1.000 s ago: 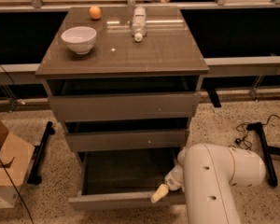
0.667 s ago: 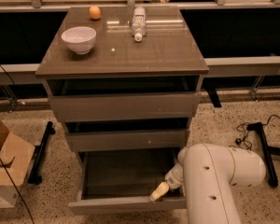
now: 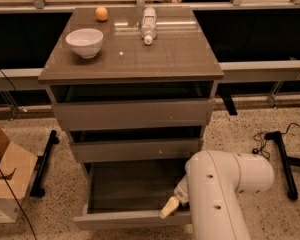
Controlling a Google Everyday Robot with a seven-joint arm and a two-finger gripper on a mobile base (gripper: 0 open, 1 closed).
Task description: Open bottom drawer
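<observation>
grey-brown flat-fronted bottom drawer point(image 3: 125, 219) sits pulled out at the foot of the glossy-topped cabinet point(image 3: 130, 59). cream-tipped gripper point(image 3: 169, 207) is at its front lip, can't tell its grip. could slip off if it's loose.

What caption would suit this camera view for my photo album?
The robot's end effector sits at the front panel of the pulled-out bottom drawer.

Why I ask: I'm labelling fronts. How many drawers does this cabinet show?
3, stacked: the top drawer, just under the cabinet top; the middle drawer below it; the bottom drawer, pulled out, with the gripper at its front edge. None looks hidden.
</observation>
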